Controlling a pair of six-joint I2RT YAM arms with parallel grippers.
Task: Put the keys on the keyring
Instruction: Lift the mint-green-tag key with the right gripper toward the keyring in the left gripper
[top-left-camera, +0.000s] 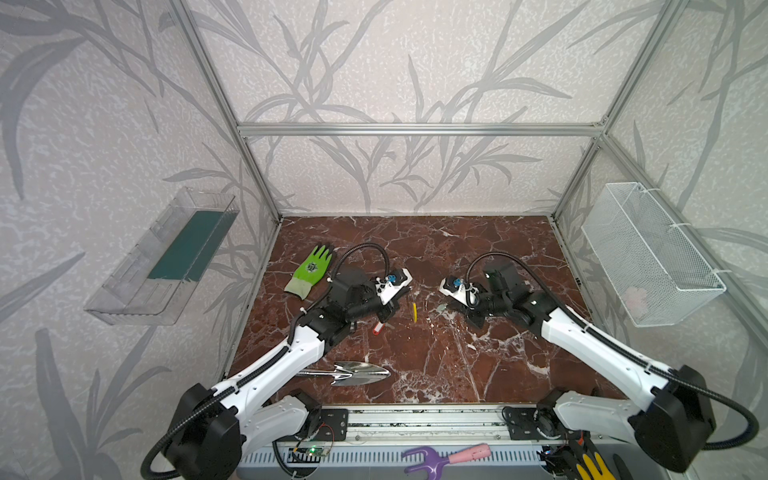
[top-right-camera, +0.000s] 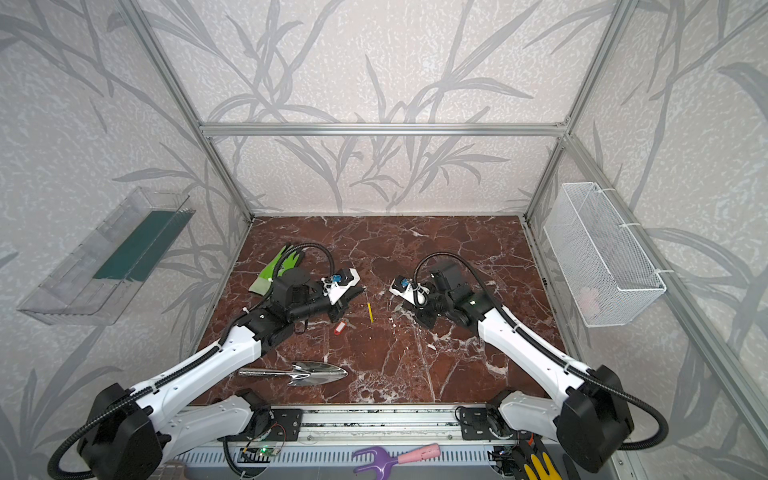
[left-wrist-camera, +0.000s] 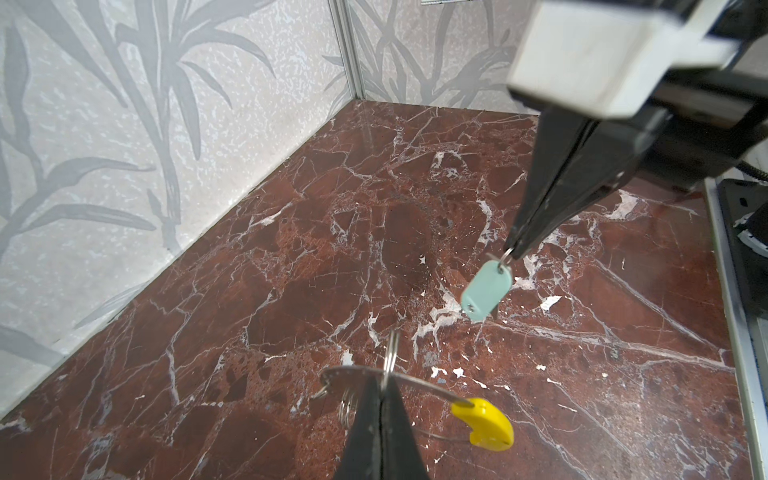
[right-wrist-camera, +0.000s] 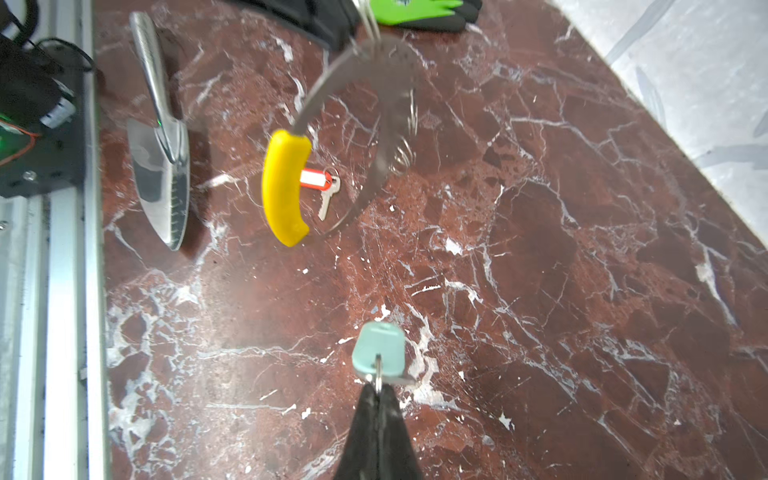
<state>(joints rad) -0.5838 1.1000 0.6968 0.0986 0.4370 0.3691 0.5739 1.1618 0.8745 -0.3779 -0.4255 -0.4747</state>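
The left hand (left-wrist-camera: 380, 384) pinches the keyring (left-wrist-camera: 484, 422) above the desk (left-wrist-camera: 291, 249). The right hand (right-wrist-camera: 377, 390) pinches the mint-tagged key (right-wrist-camera: 378, 347), seemingly by its small ring; the red-tagged key (right-wrist-camera: 318, 179) lies mid-desk

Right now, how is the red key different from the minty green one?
The red-tagged key has a white label; the mint-tagged key shows none. The red-tagged key lies flat on the marble table; the mint-tagged key hangs by its small ring from the right gripper. Both are tagged keys, neither on the keyring.
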